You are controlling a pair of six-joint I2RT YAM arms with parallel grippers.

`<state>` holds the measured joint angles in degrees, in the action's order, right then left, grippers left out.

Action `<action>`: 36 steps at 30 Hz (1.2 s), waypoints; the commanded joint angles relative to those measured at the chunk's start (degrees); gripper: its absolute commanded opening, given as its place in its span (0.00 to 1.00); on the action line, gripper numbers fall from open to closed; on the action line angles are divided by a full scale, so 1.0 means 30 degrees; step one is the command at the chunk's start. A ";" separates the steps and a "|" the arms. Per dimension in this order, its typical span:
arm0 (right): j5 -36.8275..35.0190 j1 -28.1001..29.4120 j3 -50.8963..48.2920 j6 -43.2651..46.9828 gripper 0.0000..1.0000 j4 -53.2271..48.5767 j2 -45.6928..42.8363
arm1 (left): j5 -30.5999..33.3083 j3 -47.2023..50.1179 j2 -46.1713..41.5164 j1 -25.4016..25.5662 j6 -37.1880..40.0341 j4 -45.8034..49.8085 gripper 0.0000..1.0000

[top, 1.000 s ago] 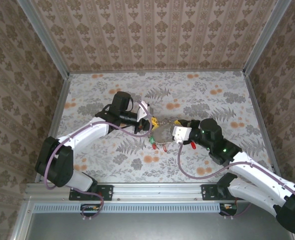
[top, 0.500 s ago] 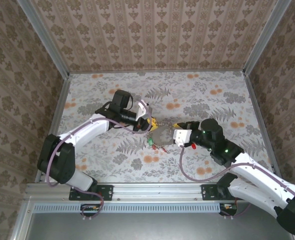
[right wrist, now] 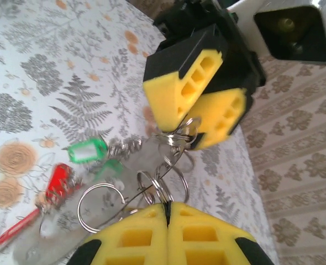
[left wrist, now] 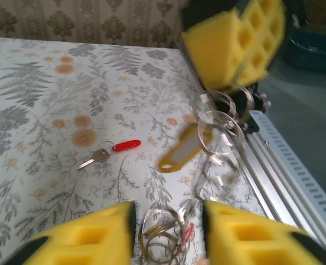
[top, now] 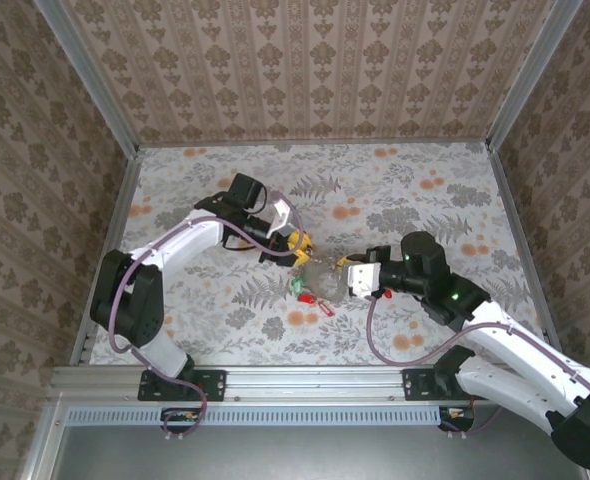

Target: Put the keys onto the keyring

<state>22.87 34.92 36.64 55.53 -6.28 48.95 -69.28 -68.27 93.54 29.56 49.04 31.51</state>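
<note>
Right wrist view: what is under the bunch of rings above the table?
Below the rings, a green tag and a red tag over the flowered table. The shut right jaws cover whatever is nearer the camera.

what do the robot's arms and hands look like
The left arm and right arm have white shells, black joints and a looping purple-grey cable. The left hand and right hand carry blocky yellow pads with square holes. Green lights glow on the right arm.

The keyring (top: 320, 274) is between 2 grippers: left gripper (top: 300, 252) behind-left, right gripper (top: 341, 268) right. Keys hang from it over the table (top: 425, 200).
</note>
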 commanded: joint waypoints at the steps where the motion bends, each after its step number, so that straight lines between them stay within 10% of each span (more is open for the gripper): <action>1: 0.1452 -0.0007 0.0226 -0.1103 0.00 0.0922 0.0278 | -0.0852 -0.0849 -0.0078 -0.0430 0.1053 0.0836 0.62; 4: 0.0669 -0.0077 -0.0279 -0.1823 0.00 0.2009 0.0638 | -0.1076 -0.0915 -0.0281 -0.0664 0.2036 0.1470 1.00; 20: -0.0890 -0.0711 -0.0962 -0.6259 0.00 0.3653 0.0884 | 0.6706 0.3018 -0.5157 0.2098 -0.4453 -0.5556 1.00; 26: -0.1622 -0.0726 -0.0779 -0.7730 0.00 0.4287 0.1720 | 0.9712 0.4587 -0.4848 0.3498 -0.5725 -0.7965 0.54; 31: -0.2724 -0.1516 -0.0116 -0.8144 0.00 0.2913 0.2312 | 1.0658 0.4766 -0.4171 0.3212 -0.6195 -0.7981 0.56; 36: -0.6930 -0.2877 0.1715 -1.4414 0.47 0.1060 0.2789 | 1.3213 0.4988 -0.4087 0.2148 -0.9203 -0.8605 0.63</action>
<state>11.09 27.90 36.86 25.15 0.86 56.49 -35.73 -53.91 81.38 37.93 28.45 8.47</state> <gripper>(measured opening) 0.431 0.624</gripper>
